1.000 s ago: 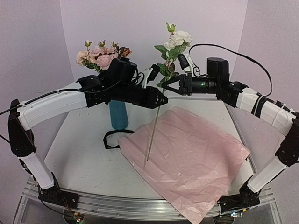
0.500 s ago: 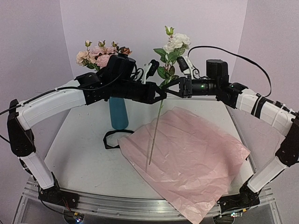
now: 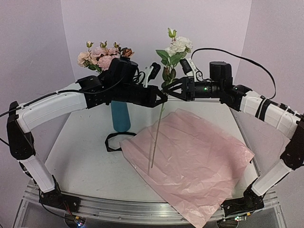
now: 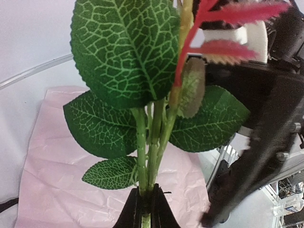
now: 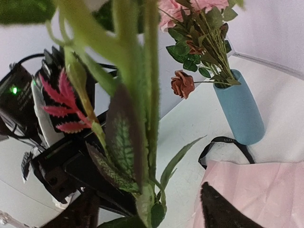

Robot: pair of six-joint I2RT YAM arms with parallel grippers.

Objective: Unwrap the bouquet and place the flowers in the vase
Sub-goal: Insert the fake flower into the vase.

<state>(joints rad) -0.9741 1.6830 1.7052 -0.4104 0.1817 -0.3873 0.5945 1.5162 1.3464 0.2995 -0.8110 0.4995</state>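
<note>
A cream rose stem (image 3: pixel 161 111) with green leaves hangs upright over the table, its bloom (image 3: pixel 179 44) at the top. My left gripper (image 3: pixel 163 98) is shut on its green stem (image 4: pixel 147 156), low down under the leaves. My right gripper (image 3: pixel 166 90) stands open around the same stem (image 5: pixel 152 118) from the other side, fingers (image 5: pixel 216 209) spread clear of it. The teal vase (image 3: pixel 120 116) stands behind my left arm with pink and rust flowers (image 3: pixel 102 57) in it. It also shows in the right wrist view, the vase (image 5: pixel 240 111) at the right.
The bouquet's pink wrapping paper (image 3: pixel 194 156) lies spread flat over the right half of the table, its corner over the front edge. A black ribbon loop (image 3: pixel 113 141) lies in front of the vase. Both forearms meet above the table's middle.
My left gripper closed on the stem. My right gripper, shut on it before, has opened. The stem has barely moved.
</note>
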